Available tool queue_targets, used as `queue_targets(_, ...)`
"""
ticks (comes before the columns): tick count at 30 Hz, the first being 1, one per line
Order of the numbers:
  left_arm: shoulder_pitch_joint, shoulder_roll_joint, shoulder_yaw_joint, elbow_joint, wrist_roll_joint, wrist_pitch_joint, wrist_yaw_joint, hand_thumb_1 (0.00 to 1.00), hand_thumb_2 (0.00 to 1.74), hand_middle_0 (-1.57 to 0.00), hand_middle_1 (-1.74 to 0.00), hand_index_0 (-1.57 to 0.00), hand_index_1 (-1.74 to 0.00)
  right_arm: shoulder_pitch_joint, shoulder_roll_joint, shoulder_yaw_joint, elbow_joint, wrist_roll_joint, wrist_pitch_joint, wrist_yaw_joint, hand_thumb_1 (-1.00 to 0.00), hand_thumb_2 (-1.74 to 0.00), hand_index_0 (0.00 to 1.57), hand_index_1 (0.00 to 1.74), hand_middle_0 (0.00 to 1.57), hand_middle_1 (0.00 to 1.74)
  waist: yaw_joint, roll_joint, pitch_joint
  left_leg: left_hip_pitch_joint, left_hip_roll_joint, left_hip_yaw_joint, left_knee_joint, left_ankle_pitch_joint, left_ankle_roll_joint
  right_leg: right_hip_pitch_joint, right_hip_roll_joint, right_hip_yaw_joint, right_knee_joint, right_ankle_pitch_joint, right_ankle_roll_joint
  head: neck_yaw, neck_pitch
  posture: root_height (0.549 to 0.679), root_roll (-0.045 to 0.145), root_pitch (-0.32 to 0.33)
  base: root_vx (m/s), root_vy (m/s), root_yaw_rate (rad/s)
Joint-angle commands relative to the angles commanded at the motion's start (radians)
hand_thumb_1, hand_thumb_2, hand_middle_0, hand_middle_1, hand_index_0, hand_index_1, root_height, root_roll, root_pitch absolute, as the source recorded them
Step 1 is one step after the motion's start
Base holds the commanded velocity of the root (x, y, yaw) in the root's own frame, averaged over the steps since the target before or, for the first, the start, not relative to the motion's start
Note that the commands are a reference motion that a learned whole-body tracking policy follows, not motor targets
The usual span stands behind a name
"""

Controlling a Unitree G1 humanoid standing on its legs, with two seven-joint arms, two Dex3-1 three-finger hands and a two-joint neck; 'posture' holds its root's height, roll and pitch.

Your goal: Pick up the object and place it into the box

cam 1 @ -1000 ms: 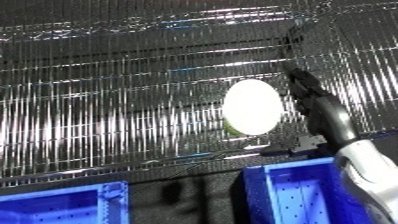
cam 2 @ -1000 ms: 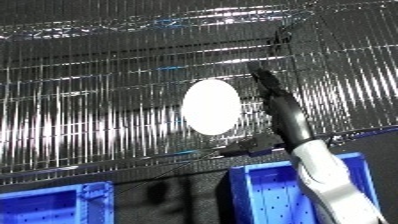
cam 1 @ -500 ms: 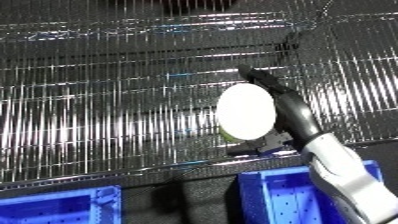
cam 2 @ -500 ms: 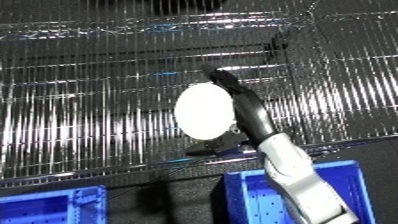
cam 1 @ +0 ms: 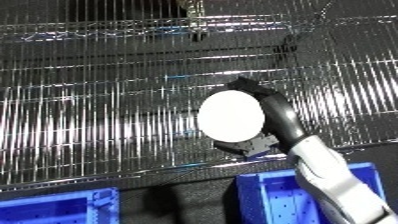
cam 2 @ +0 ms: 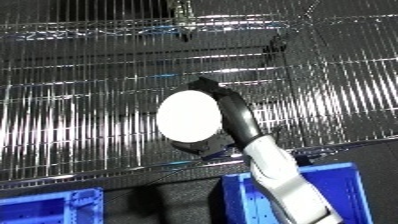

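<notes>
Centre of the frame, slightly right: a white oval object (cam 1: 233, 116), pale and smooth, seen against the wire shelf (cam 1: 98, 110) that fills the upper three quarters of the picture. Held by the right hand (cam 1: 271, 117), black, reaching up from the lower right on a white and silver forearm (cam 1: 333, 175). Fingers laid along the object's right edge and curling over its top (tips near the upper rim), thumb side tucked under its lower edge, so closed around the object rather than spread flat. Cannot tell whether the object touches the shelf wires beneath it or sits just clear of them.

Along the bottom edge: a blue bin (cam 1: 302, 200) at lower right, partly covered by the forearm, its rim just below the shelf's front rail. A second blue bin (cam 1: 58, 210) at lower left, well apart from the first, with a dark gap between. Object above and slightly left of the right-hand bin, not inside it.

Left hand nowhere in either view.
</notes>
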Motion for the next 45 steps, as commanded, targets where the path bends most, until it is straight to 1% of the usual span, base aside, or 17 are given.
queue_targets(3, 0.008, -0.002, 0.015, 0.008, -0.004, -0.008, 0.001, 0.0, 0.0, 0.0, 0.0, 0.0, 0.0, 0.043, -0.018, -0.029, -0.061, -0.011, -0.027, -0.018, -0.8, -1.39, 1.26, 1.39, 1.26, 1.39, -0.016, -0.008, 0.0, 0.02, 0.007, 0.003, -0.014, 0.001, -0.0022, 0.017, 0.0059, 0.006, -0.018, 0.004, 0.0024, -0.013, 0.005, 0.625, 0.061, 0.127, -0.025, 0.001, -0.158)
queue_targets(6, 0.016, -0.004, 0.037, 0.011, -0.008, -0.013, 0.004, 0.0, 0.0, 0.0, 0.0, 0.0, 0.0, 0.109, -0.041, -0.076, -0.148, -0.034, -0.054, -0.04, -0.8, -1.39, 1.26, 1.39, 1.26, 1.39, -0.037, -0.021, 0.0, 0.042, 0.015, 0.008, -0.025, -0.001, -0.003, 0.036, 0.0152, 0.013, -0.037, 0.007, 0.0052, -0.034, 0.017, 0.628, 0.06, 0.122, -0.024, -0.002, -0.2)
queue_targets(12, 0.027, -0.008, 0.085, 0.009, -0.008, -0.009, 0.013, 0.0, 0.0, 0.0, 0.0, 0.0, 0.0, 0.273, -0.106, -0.192, -0.345, -0.112, -0.091, -0.131, -0.8, -1.39, 1.26, 1.39, 1.26, 1.39, -0.089, -0.051, 0.0, 0.082, 0.037, 0.028, -0.042, -0.006, -0.0039, 0.072, 0.0356, 0.031, -0.079, 0.018, 0.0097, -0.082, 0.021, 0.634, 0.058, 0.113, -0.033, -0.01, -0.205)
queue_targets(15, 0.033, -0.011, 0.107, 0.005, -0.005, -0.009, 0.017, 0.0, 0.0, 0.0, 0.0, 0.0, 0.0, 0.362, -0.128, -0.255, -0.426, -0.127, -0.114, -0.167, -0.8, -1.39, 1.26, 1.39, 1.26, 1.39, -0.114, -0.064, 0.0, 0.097, 0.047, 0.037, -0.047, -0.009, -0.0031, 0.084, 0.0456, 0.039, -0.094, 0.024, 0.012, -0.102, 0.013, 0.635, 0.055, 0.11, -0.033, -0.022, -0.172)
queue_targets(19, 0.038, -0.017, 0.132, 0.012, -0.001, -0.014, 0.02, 0.0, 0.0, 0.0, 0.0, 0.0, 0.0, 0.48, -0.141, -0.335, -0.504, -0.136, -0.15, -0.214, -0.8, -1.39, 1.26, 1.39, 1.26, 1.39, -0.146, -0.078, 0.0, 0.118, 0.057, 0.052, -0.056, -0.013, -0.0026, 0.1, 0.0606, 0.051, -0.116, 0.032, 0.0152, -0.111, 0.0, 0.637, 0.051, 0.105, -0.032, -0.024, -0.188)
queue_targets(24, 0.041, -0.022, 0.162, 0.025, -0.009, -0.024, 0.021, 0.0, 0.0, 0.0, 0.0, 0.0, 0.0, 0.608, -0.143, -0.413, -0.557, -0.131, -0.203, -0.274, -0.8, -1.39, 1.26, 1.39, 1.26, 1.39, -0.184, -0.089, 0.0, 0.144, 0.065, 0.073, -0.069, -0.019, -0.003, 0.122, 0.0775, 0.067, -0.149, 0.042, 0.0197, -0.09, -0.021, 0.641, 0.049, 0.102, -0.038, -0.007, -0.211)
queue_targets(25, 0.042, -0.023, 0.168, 0.028, -0.013, -0.026, 0.021, 0.0, 0.0, 0.0, 0.0, 0.0, 0.0, 0.632, -0.14, -0.427, -0.562, -0.133, -0.219, -0.288, -0.8, -1.39, 1.26, 1.39, 1.26, 1.39, -0.192, -0.09, 0.0, 0.149, 0.066, 0.077, -0.071, -0.021, -0.0033, 0.127, 0.0805, 0.069, -0.154, 0.042, 0.0201, -0.078, -0.026, 0.641, 0.05, 0.101, -0.037, 0.018, -0.219)
queue_targets(27, 0.045, -0.027, 0.18, 0.036, -0.019, -0.031, 0.02, 0.0, 0.0, 0.0, 0.0, 0.0, 0.0, 0.681, -0.131, -0.457, -0.566, -0.155, -0.263, -0.332, -0.8, -1.39, 1.26, 1.39, 1.26, 1.39, -0.206, -0.092, 0.0, 0.158, 0.068, 0.084, -0.073, -0.026, -0.0044, 0.135, 0.0854, 0.075, -0.16, 0.041, 0.0202, -0.069, -0.016, 0.642, 0.05, 0.097, -0.029, 0.025, -0.2)
queue_targets(30, 0.053, -0.04, 0.194, 0.042, -0.025, -0.033, 0.024, 0.0, 0.0, 0.0, 0.0, 0.0, 0.0, 0.757, -0.098, -0.506, -0.558, -0.213, -0.347, -0.421, -0.8, -1.39, 1.26, 1.39, 1.26, 1.39, -0.227, -0.092, 0.0, 0.169, 0.069, 0.093, -0.074, -0.032, -0.0039, 0.142, 0.0908, 0.083, -0.159, 0.037, 0.0204, -0.06, 0.003, 0.642, 0.052, 0.092, -0.019, 0.03, -0.178)
queue_targets(32, 0.055, -0.047, 0.2, 0.037, -0.031, -0.026, 0.033, 0.0, 0.0, 0.0, 0.0, 0.0, 0.0, 0.803, -0.073, -0.531, -0.536, -0.226, -0.377, -0.459, -0.8, -1.39, 1.26, 1.39, 1.26, 1.39, -0.238, -0.09, 0.0, 0.17, 0.069, 0.099, -0.075, -0.034, -0.0026, 0.139, 0.0933, 0.088, -0.16, 0.038, 0.0211, -0.043, 0.004, 0.642, 0.054, 0.093, -0.043, 0.038, -0.166)
queue_targets(33, 0.053, -0.049, 0.2, 0.035, -0.035, -0.023, 0.037, 0.0, 0.0, 0.0, 0.0, 0.0, 0.0, 0.819, -0.064, -0.538, -0.518, -0.22, -0.379, -0.467, -0.8, -1.39, 1.26, 1.39, 1.26, 1.39, -0.242, -0.088, 0.0, 0.169, 0.068, 0.101, -0.076, -0.033, -0.0024, 0.136, 0.0938, 0.089, -0.161, 0.039, 0.0214, -0.031, 0.002, 0.642, 0.055, 0.094, -0.055, 0.034, -0.124)
queue_targets(36, 0.046, -0.053, 0.191, 0.036, -0.05, -0.019, 0.043, 0.0, 0.0, 0.0, 0.0, 0.0, 0.0, 0.852, -0.048, -0.541, -0.432, -0.167, -0.357, -0.447, -0.8, -1.39, 1.26, 1.39, 1.26, 1.39, -0.246, -0.081, 0.0, 0.167, 0.065, 0.105, -0.081, -0.032, -0.0032, 0.132, 0.0944, 0.092, -0.168, 0.042, 0.0214, 0.029, -0.021, 0.642, 0.058, 0.098, -0.058, 0.022, -0.072)
queue_targets(38, 0.038, -0.054, 0.177, 0.042, -0.06, -0.02, 0.046, 0.0, 0.0, 0.0, 0.0, 0.0, 0.0, 0.855, -0.045, -0.53, -0.347, -0.108, -0.335, -0.406, -0.8, -1.39, 1.26, 1.39, 1.26, 1.39, -0.245, -0.075, 0.0, 0.168, 0.061, 0.106, -0.086, -0.03, -0.0041, 0.133, 0.0934, 0.092, -0.176, 0.046, 0.0203, 0.078, -0.053, 0.643, 0.06, 0.099, -0.058, 0.014, -0.019)
queue_targets(39, 0.033, -0.055, 0.169, 0.045, -0.066, -0.02, 0.047, 0.0, 0.0, 0.0, 0.0, 0.0, 0.0, 0.849, -0.047, -0.521, -0.298, -0.074, -0.331, -0.38, -0.75, -1.3, 1.18, 1.3, 1.18, 1.3, -0.243, -0.071, 0.0, 0.169, 0.059, 0.106, -0.089, -0.029, -0.0044, 0.133, 0.0926, 0.091, -0.18, 0.047, 0.0191, 0.106, -0.071, 0.644, 0.061, 0.1, -0.055, 0.02, -0.008)
queue_targets(41, 0.024, -0.058, 0.149, 0.057, -0.074, -0.026, 0.046, 0.0, 0.0, 0.0, 0.0, 0.0, 0.0, 0.827, -0.054, -0.502, -0.189, -0.007, -0.338, -0.327, -0.65, -1.13, 1.02, 1.13, 1.02, 1.13, -0.238, -0.063, 0.0, 0.173, 0.054, 0.103, -0.095, -0.026, -0.006, 0.136, 0.0897, 0.09, -0.186, 0.05, 0.0161, 0.162, -0.106, 0.644, 0.064, 0.099, -0.042, 0.024, 0.017)
queue_targets(43, 0.019, -0.064, 0.127, 0.073, -0.082, -0.036, 0.042, 0.0, 0.0, 0.0, 0.0, 0.0, 0.0, 0.8, -0.064, -0.484, -0.08, 0.029, -0.357, -0.294, -0.55, -0.96, 0.86, 0.96, 0.86, 0.96, -0.234, -0.051, 0.0, 0.18, 0.048, 0.099, -0.1, -0.025, -0.0073, 0.142, 0.0858, 0.089, -0.19, 0.051, 0.0127, 0.207, -0.13, 0.645, 0.067, 0.094, -0.015, 0.035, 0.028)
queue_targets(45, 0.017, -0.073, 0.105, 0.088, -0.088, -0.045, 0.038, 0.0, 0.0, 0.0, 0.0, 0.0, 0.0, 0.77, -0.074, -0.47, 0.026, 0.041, -0.366, -0.278, -0.45, -0.78, 0.71, 0.78, 0.71, 0.78, -0.23, -0.038, 0.0, 0.188, 0.039, 0.097, -0.104, -0.024, -0.0077, 0.147, 0.0816, 0.089, -0.191, 0.051, 0.0094, 0.256, -0.15, 0.645, 0.071, 0.089, -0.002, 0.044, 0.029)
